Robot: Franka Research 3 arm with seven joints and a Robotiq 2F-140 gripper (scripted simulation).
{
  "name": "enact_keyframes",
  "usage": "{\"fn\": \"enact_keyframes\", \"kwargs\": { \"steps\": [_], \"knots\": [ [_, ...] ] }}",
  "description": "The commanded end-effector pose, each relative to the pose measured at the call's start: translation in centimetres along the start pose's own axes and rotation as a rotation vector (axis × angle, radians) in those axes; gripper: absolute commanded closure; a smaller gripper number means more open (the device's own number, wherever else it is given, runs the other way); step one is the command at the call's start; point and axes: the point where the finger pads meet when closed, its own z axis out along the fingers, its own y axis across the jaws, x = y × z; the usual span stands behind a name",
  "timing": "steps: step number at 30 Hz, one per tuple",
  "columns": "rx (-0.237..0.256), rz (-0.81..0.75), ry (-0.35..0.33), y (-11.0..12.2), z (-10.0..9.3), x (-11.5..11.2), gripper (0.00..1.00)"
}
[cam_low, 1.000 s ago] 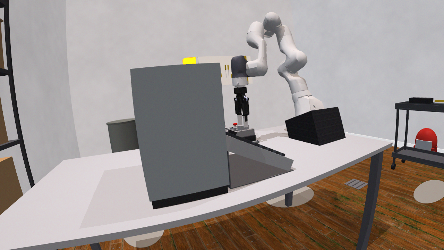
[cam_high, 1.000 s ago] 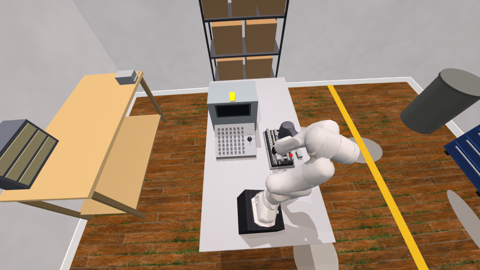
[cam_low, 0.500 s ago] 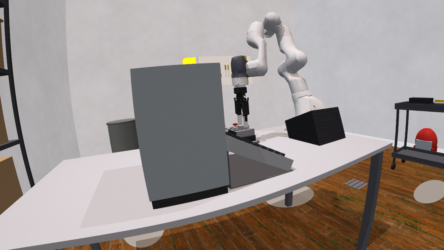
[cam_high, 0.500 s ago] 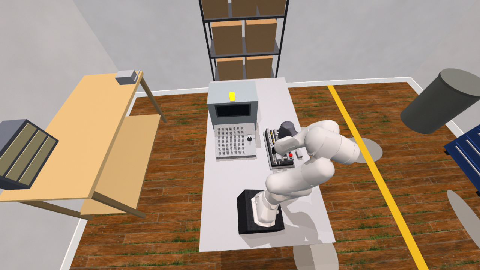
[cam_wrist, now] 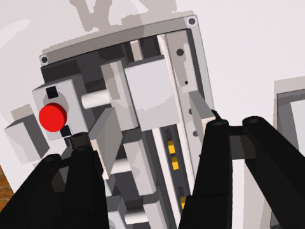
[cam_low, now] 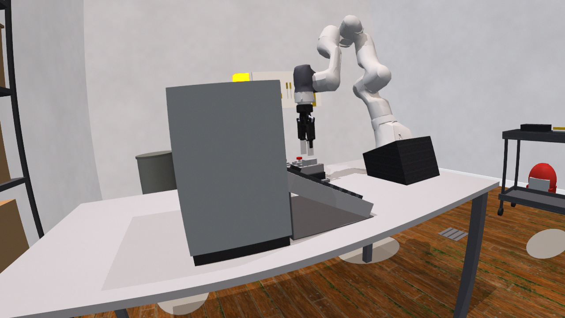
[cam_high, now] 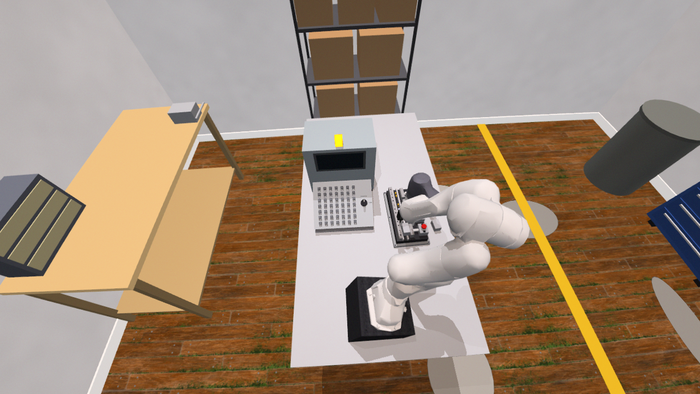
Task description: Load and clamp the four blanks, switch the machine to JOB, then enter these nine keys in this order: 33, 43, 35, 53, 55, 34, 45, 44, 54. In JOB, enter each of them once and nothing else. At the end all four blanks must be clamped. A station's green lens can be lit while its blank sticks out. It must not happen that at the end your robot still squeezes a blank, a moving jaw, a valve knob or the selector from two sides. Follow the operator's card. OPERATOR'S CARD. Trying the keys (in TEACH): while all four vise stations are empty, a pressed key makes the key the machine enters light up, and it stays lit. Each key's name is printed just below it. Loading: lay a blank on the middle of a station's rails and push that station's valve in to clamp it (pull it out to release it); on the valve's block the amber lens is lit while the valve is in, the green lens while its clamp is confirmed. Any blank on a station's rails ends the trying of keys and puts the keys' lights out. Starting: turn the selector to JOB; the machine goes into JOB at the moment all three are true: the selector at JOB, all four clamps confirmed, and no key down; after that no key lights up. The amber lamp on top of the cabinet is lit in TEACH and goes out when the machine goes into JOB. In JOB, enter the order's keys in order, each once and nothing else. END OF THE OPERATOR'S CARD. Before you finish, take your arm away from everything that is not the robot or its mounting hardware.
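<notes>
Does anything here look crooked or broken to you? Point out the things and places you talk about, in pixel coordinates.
Nothing looks damaged or spilled. The pale block (cam_wrist: pixel 152 93) sits roughly in line with its rails. The end effector's (cam_low: pixel 306 153) (cam_wrist: pixel 147 135) fingers stand open above it, apparently normal for loading.
</notes>
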Motion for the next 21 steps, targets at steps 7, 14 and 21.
{"fn": "enact_keyframes", "kwargs": {
  "steps": [7, 14, 21],
  "knots": [
    [0.002, -0.018, 0.022, -0.1, -3.2, 0.6, 0.60],
    [0.002, -0.018, 0.022, 0.0, -6.6, 0.5, 0.60],
    [0.002, -0.018, 0.022, 0.0, -8.7, 0.5, 0.60]
  ]
}}
